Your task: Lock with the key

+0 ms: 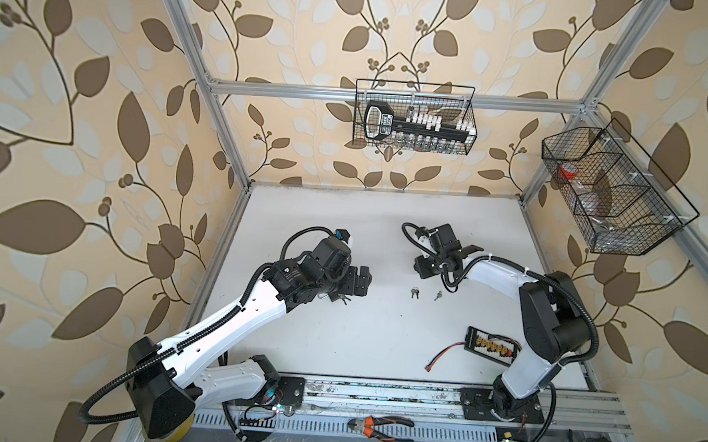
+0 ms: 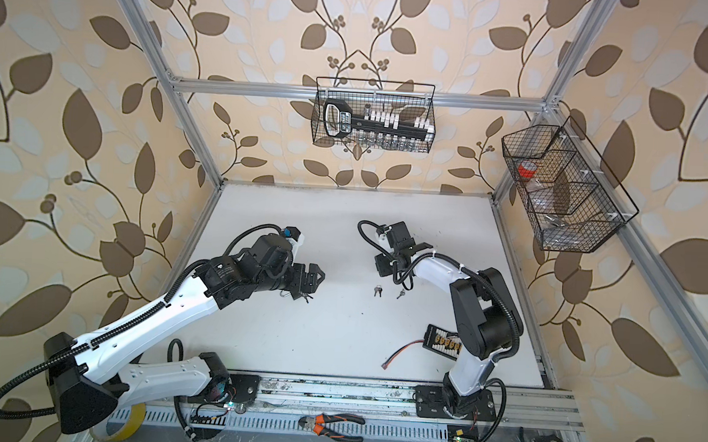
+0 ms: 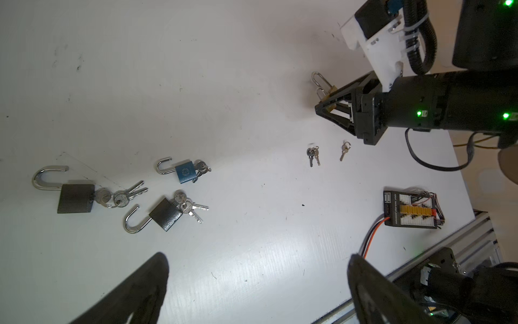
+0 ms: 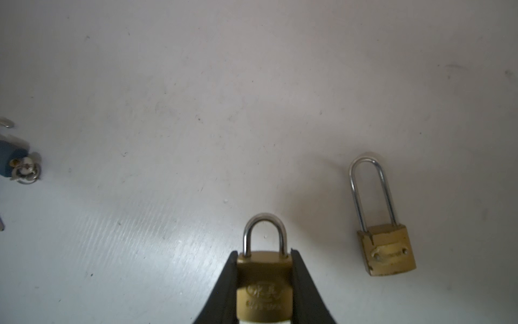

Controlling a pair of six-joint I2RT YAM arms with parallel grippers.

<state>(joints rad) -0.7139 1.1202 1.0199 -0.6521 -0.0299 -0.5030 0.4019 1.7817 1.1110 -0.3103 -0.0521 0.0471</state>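
Both top views: right arm [image 1: 547,307] raised at elbow, angled down toward centre; left arm [image 1: 230,319] stretched diagonally inward, bent at wrist. Clamped on body of brass padlock [image 4: 263,277]: right gripper [image 4: 263,252], narrowly parted; shackle closed, close to table [image 4: 140,112]. Just beside, flat: second padlock [image 4: 386,249]. Above table: left gripper [image 3: 258,259], spread wide, gripping nothing. On table: loose keys [image 3: 313,155], near right gripper, apart from it.
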